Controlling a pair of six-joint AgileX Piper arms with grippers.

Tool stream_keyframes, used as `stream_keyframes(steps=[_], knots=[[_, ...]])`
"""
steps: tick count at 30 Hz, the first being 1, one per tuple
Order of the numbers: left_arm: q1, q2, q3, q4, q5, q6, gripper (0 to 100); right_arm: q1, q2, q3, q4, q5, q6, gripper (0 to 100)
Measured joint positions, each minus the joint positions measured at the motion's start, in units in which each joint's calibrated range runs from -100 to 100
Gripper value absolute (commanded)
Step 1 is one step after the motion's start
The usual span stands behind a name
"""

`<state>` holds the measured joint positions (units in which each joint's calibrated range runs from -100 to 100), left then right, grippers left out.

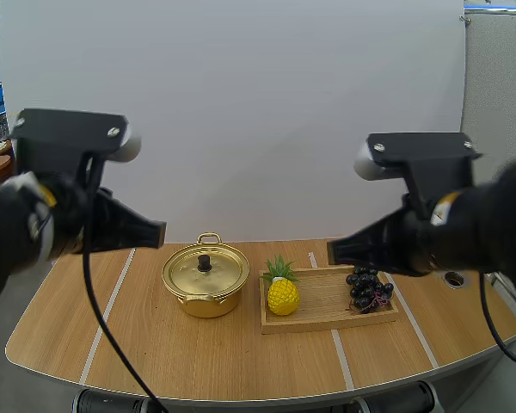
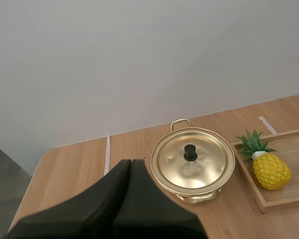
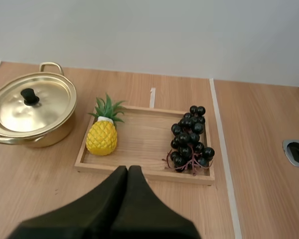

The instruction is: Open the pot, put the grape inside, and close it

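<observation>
A gold pot (image 1: 205,280) stands mid-table with its lid (image 2: 192,159) on, a black knob (image 1: 205,261) at the lid's centre. Dark grapes (image 1: 369,288) lie at the right end of a wooden tray (image 1: 327,320); the bunch (image 3: 190,138) rests flat. My left gripper (image 1: 159,232) hangs high above the table, left of the pot, its fingers (image 2: 129,172) shut together as one wedge. My right gripper (image 1: 333,250) hovers high over the tray, and its fingers (image 3: 128,174) are shut too, empty. The pot (image 3: 31,109) stands left of the tray (image 3: 134,167).
A yellow pineapple (image 1: 282,292) stands at the tray's left end, between pot and grapes. A round metal grommet (image 1: 453,279) is set into the table at the far right. Bare wood lies left of and in front of the pot.
</observation>
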<state>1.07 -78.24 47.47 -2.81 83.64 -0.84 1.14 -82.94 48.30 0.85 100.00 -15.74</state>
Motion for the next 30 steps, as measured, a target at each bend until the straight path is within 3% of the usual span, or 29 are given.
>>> stream_keyframes(steps=[11,16,18,20,22,25,30], knots=[[0.00,22.3,-0.2,-1.9,-7.0,8.3,0,0.0,19.0,0.0,-0.2,0.0,0.0,0],[0.00,27.1,-0.2,-3.2,-7.0,9.0,6,0.0,19.6,0.0,-1.2,0.0,0.3,0],[0.00,28.0,-0.2,-3.3,-7.0,9.2,17,0.0,19.6,0.0,-2.3,0.0,1.1,0],[0.00,28.9,-0.2,-3.3,-7.0,9.2,34,0.0,19.6,0.0,-4.0,0.0,3.7,0],[0.00,29.7,-0.2,-3.4,-7.0,9.3,56,0.0,19.6,0.0,-5.7,0.0,6.0,0],[0.00,30.5,-0.2,-3.4,-7.0,9.6,100,0.0,19.6,0.0,-7.7,0.0,8.0,0],[0.00,30.6,-0.2,-3.9,-7.0,12.6,100,0.0,19.6,0.0,-8.2,0.0,8.5,0]])
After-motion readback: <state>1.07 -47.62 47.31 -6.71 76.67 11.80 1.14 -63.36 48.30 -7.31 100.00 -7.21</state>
